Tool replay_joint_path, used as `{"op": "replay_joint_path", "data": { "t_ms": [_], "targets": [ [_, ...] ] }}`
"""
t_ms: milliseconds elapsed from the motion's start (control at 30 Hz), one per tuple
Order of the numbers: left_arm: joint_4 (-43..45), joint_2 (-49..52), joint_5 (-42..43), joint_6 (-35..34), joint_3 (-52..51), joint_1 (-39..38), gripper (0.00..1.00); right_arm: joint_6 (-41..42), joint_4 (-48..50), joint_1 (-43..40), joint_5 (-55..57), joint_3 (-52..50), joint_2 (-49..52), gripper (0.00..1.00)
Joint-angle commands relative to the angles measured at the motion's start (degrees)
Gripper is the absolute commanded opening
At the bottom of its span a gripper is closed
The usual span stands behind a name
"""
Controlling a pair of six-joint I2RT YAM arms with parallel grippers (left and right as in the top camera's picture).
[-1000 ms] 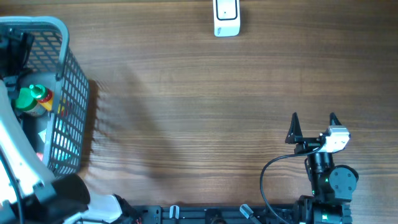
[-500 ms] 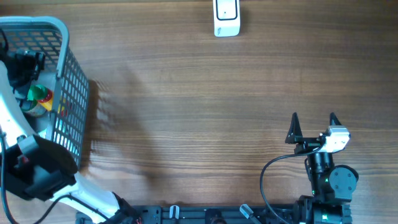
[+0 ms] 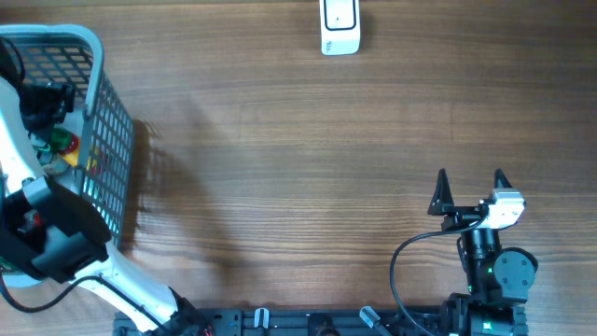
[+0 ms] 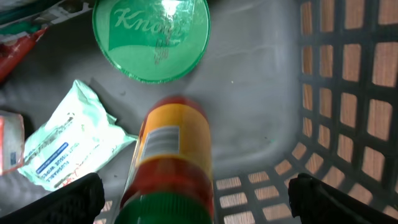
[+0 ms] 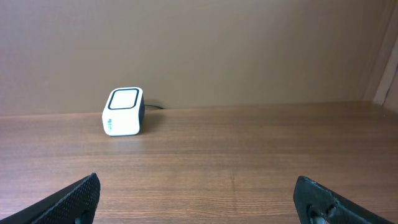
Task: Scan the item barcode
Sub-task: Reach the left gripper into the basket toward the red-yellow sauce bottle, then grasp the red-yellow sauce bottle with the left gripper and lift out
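A yellow and red bottle (image 4: 171, 155) with a green cap lies in the grey mesh basket (image 3: 97, 112), its barcode label (image 4: 160, 140) facing up. My left gripper (image 4: 199, 198) hangs open just above it, one finger on each side and touching nothing. From overhead the left gripper (image 3: 45, 114) sits inside the basket over the bottle (image 3: 60, 143). The white scanner (image 3: 340, 26) stands at the table's far edge, also seen in the right wrist view as a scanner (image 5: 123, 111). My right gripper (image 3: 470, 187) rests open and empty at the near right.
In the basket beside the bottle are a round green Knorr lid (image 4: 151, 38), a white and green packet (image 4: 62, 146) and a red wrapper (image 4: 18, 53). The basket wall (image 4: 348, 99) rises on the right. Bare wooden table (image 3: 298, 177) lies between basket and scanner.
The left arm has swung over the basket and its gripper has come down closer above the bottle. The right arm has not moved.
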Motion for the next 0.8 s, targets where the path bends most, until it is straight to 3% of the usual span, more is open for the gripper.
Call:
{"op": "replay_joint_path", "data": {
  "t_ms": [0,333,433,533,600,767],
  "targets": [
    [0.35,2.19,-1.92,-0.72,-0.48,0.46,1.0,0.66,0.15,-0.15,-0.28,-0.02,-0.46,1.0],
    [0.94,2.84,-1.55,-0.72,-4.55,0.2,0.92,0.66,0.15,-0.15,-0.28,-0.02,-0.46,1.0],
    [2.49,2.84,-1.55,-0.72,-8.13,0.09,0.83,0.66,0.15,-0.15,-0.28,-0.04,-0.46,1.0],
    [2.45,2.49,-1.53,-0.72,-8.15,0.09,0.59,0.63,0.15,-0.15,-0.28,-0.02,-0.46,1.0],
    [2.08,1.64,-1.55,-0.68,-7.06,0.11,0.49,0.63,0.15,-0.15,-0.28,-0.02,-0.46,1.0],
    [-0.76,-2.54,-1.51,-0.7,-0.11,0.09,0.45,0.63,0.15,-0.15,-0.28,-0.04,-0.46,1.0]
  ]
}}
